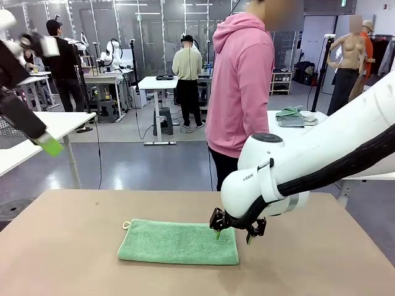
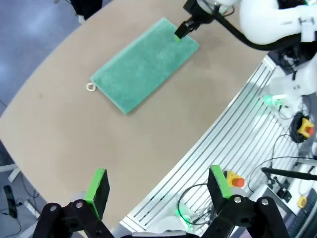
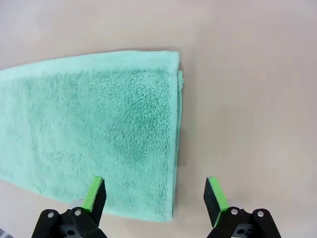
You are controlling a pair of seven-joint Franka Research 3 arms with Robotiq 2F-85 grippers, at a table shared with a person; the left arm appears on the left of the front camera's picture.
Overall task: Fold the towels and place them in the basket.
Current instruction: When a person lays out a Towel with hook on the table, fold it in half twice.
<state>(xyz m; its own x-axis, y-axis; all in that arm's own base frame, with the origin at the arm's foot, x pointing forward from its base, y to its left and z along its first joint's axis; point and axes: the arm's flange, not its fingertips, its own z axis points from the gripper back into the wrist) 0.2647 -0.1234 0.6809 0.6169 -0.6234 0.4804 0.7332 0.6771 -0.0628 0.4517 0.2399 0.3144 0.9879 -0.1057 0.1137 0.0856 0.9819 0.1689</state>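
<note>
Front view: one mint green towel (image 1: 178, 242), folded flat on the table (image 1: 62, 253), loop (image 1: 126, 224) at its left corner, bare room all round. Of two grippers, the right gripper (image 1: 233, 235) stands at the towel's right end, jaws apart, one pad (image 1: 217, 234) over the short edge, the other over bare table. The left gripper (image 2: 157, 171) hangs high, well apart, jaws wide, its arm cut by the picture's left edge.

You face a tan tabletop (image 1: 55, 246); beyond it a glossy grey floor (image 1: 142, 166) catches pale reflections; a white desk (image 1: 62, 123) stands at your left; a second white desk (image 1: 157, 82) stands mid-room, a dark stool (image 1: 165, 118) beneath it; dark panelled partitions (image 1: 154, 31) close the far side.
</note>
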